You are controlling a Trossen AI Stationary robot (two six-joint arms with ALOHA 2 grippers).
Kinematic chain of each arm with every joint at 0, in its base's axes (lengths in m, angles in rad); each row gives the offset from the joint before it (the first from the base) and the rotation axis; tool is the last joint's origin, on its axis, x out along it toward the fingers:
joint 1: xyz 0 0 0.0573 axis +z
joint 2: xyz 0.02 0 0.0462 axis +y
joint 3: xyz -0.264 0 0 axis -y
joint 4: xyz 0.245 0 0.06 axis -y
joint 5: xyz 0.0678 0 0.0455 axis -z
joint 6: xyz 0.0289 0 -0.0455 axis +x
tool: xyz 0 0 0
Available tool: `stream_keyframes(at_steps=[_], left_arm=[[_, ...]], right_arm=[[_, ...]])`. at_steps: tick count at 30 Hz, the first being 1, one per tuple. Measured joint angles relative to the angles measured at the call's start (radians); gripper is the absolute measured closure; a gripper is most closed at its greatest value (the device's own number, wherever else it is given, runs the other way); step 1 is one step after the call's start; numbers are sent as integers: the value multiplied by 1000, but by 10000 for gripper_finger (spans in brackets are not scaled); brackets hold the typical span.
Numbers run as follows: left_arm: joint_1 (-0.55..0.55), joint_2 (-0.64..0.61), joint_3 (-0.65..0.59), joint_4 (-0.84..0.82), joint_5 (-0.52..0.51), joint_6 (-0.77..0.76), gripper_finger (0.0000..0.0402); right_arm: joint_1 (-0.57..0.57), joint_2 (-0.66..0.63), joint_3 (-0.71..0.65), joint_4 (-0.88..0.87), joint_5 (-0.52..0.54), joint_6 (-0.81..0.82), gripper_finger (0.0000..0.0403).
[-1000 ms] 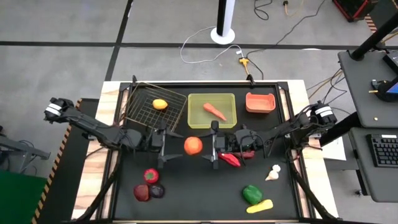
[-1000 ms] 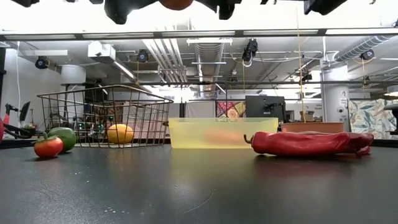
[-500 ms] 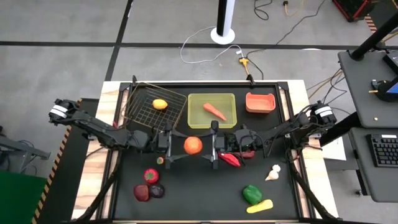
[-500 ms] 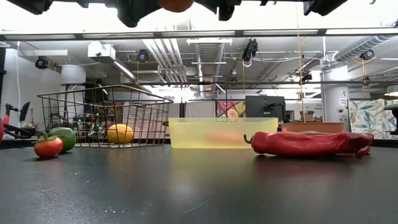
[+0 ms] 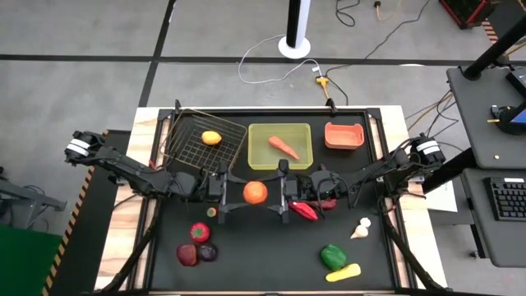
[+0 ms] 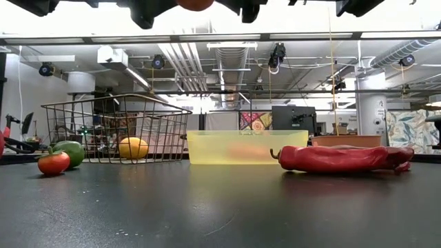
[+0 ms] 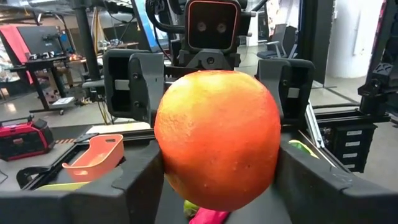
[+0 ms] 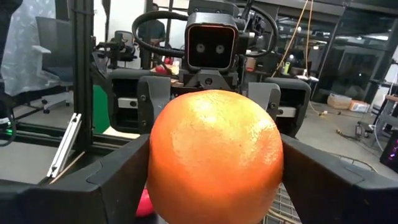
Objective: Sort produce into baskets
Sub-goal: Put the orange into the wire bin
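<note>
A round orange fruit (image 5: 255, 192) hangs in the air over the table's middle, between my two grippers. My left gripper (image 5: 243, 194) reaches it from the table's left and my right gripper (image 5: 268, 194) from the right; each is shut on it. A yellow lemon (image 5: 211, 137) lies in the wire basket (image 5: 185, 152). An orange carrot (image 5: 283, 147) lies in the yellow-green tray (image 5: 256, 160). The salmon bin (image 5: 343, 136) stands at the far right. A red chili (image 5: 304, 210) lies on the table under my right gripper. My left gripper pinches the orange fruit between its two fingers (image 7: 134, 180), on its opposite sides (image 7: 169, 168). The fingers come in level from the table's left. The fruit is lifted clear of the table. My right gripper pinches the same fruit between its two fingers (image 8: 118, 180), on its opposite sides (image 8: 160, 171). The fingers come in level from the table's right, facing my left gripper. The fruit hangs clear between both.
On the near half of the table lie a tomato (image 5: 199, 232), a red piece (image 5: 187, 255), a dark purple piece (image 5: 207, 252), a small round piece (image 5: 212, 211), garlic (image 5: 361, 228), a green pepper (image 5: 333, 256) and a yellow piece (image 5: 343, 272).
My left gripper has moved a little toward the table's right, up to the orange fruit, uncovering a small round piece on the table below it. The fruit and my right gripper have kept still.
</note>
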Motion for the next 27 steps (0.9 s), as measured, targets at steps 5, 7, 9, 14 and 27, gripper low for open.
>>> stream_keyframes(at_steps=[5, 7, 9, 14, 27], left_arm=[[0, -5, 0, -12, -11, -5, 165], [0, -16, 0, -39, -37, -5, 166], [0, -35, 0, -75, -66, -9, 166], [0, -122, 1, -204, -174, -42, 167], [159, -270, 378, -1458, -415, -498, 168]], right_arm=[[-5, 0, 0, -10, -4, 16, 63], [-5, -8, 0, -27, -2, 18, 59], [-6, -25, 0, -50, 3, 32, 57], [-23, -102, 0, -174, 9, 94, 53], [-108, -232, 0, -447, 81, 271, 60]])
